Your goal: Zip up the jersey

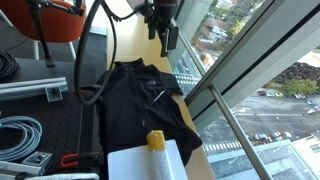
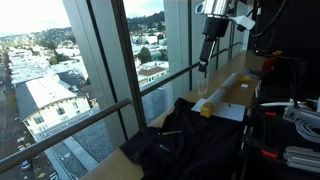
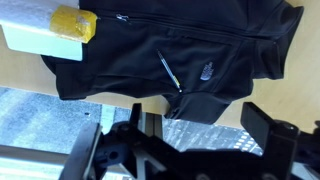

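The black jersey (image 1: 135, 100) lies spread on the wooden table by the window, also seen in an exterior view (image 2: 185, 140) and in the wrist view (image 3: 190, 45). Its front zip runs across the chest, with a silver pen beside a small pale mark (image 3: 208, 72). My gripper (image 1: 162, 35) hangs high above the jersey's window-side edge, also in an exterior view (image 2: 207, 50). In the wrist view the gripper (image 3: 200, 125) is open and empty, with both fingers apart over the table edge.
A white roll (image 1: 145, 162) with a yellow cap (image 1: 156, 140) lies against the jersey's end, also in the wrist view (image 3: 30, 28). Window glass and a metal rail (image 1: 235, 130) border the table. Cables (image 1: 25, 135) and a perforated board lie on the inner side.
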